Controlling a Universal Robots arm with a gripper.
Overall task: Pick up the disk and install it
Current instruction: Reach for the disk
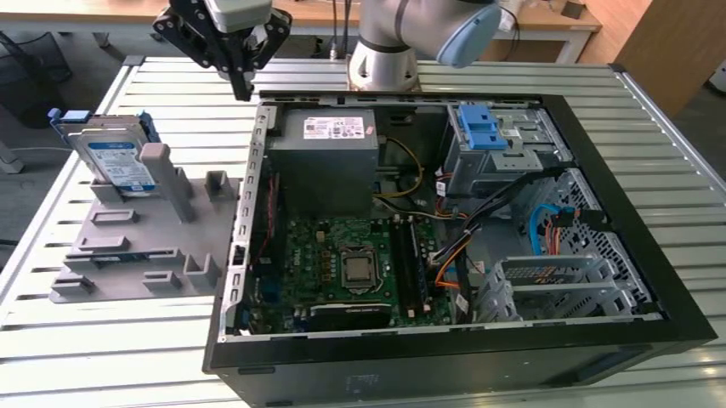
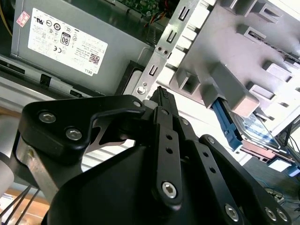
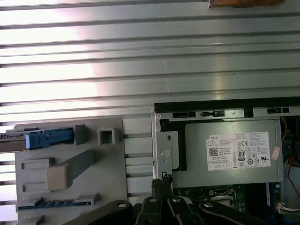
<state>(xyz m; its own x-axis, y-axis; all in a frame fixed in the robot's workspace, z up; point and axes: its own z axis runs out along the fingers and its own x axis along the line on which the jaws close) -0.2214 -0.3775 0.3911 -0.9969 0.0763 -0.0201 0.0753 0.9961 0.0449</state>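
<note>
Disk [image 1: 114, 161] is stood upright in the grey fixture [image 1: 125, 242], at the exterior view's left. The closed, empty gripper [image 1: 241, 87] is placed near the computer case [image 1: 454, 361]; its rim could be struck.

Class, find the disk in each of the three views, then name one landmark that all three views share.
Exterior view: the disk stands on edge in the grey fixture, at the exterior view's left.
Second wrist view: the disk sits partly hidden beyond the grey fixture.
First wrist view: the disk is seen edge-on in a fixture slot.
Shared landmark: the power-supply box.
</note>
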